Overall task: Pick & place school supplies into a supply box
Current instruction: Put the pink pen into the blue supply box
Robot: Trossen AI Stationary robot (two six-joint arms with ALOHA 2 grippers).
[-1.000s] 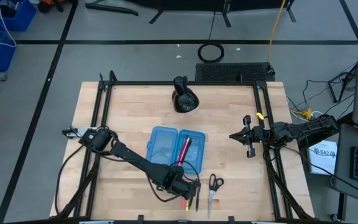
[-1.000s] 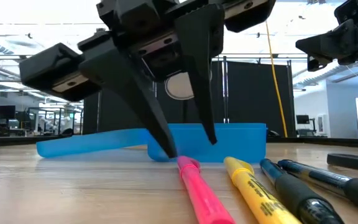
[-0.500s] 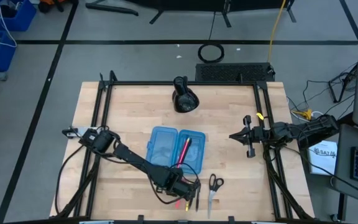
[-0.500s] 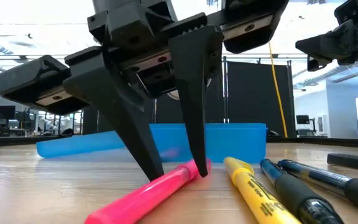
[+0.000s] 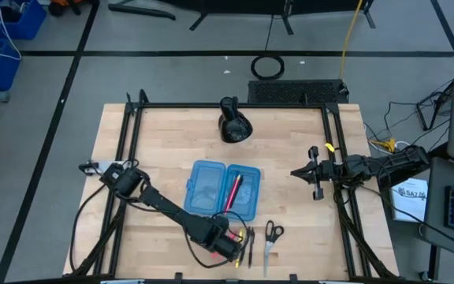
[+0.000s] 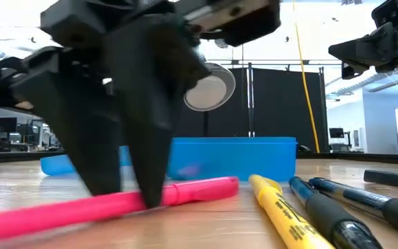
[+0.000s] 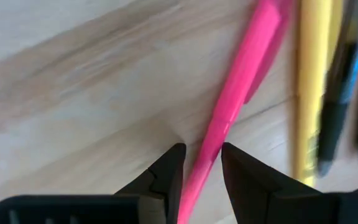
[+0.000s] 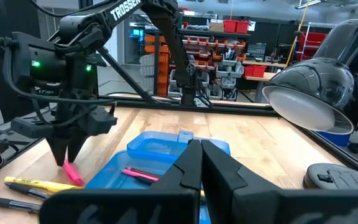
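My left gripper (image 5: 229, 244) is down at the table's near edge, part open around a pink marker (image 6: 116, 202). Beside the marker lie a yellow highlighter (image 6: 289, 214) and black pens (image 6: 351, 207); the scissors (image 5: 270, 237) rest flat farther right. The blue supply box (image 5: 222, 189) lies open behind them, with a pink-red pen (image 5: 233, 189) in its right half. My right gripper (image 5: 295, 172) hangs shut over the table's right side, touching nothing. My left gripper has the pink marker's barrel (image 7: 219, 134) between its two part-open fingers (image 6: 144, 173), not pinched, a little toward the cap end. The fingers come from above, pointing down, and lie across the marker. The marker lies along the table top, nearly level.
A black desk lamp (image 5: 233, 125) stands near the table's far edge. Black frame rails (image 5: 124, 158) run along the left and right sides of the table. Bare wood shows left of the box and between the box and my right gripper.
My left gripper has moved toward the table's near edge and a little left, dropping lower. The pink marker has swung round with it: it pointed toward the near edge before and now lies crosswise along that edge.
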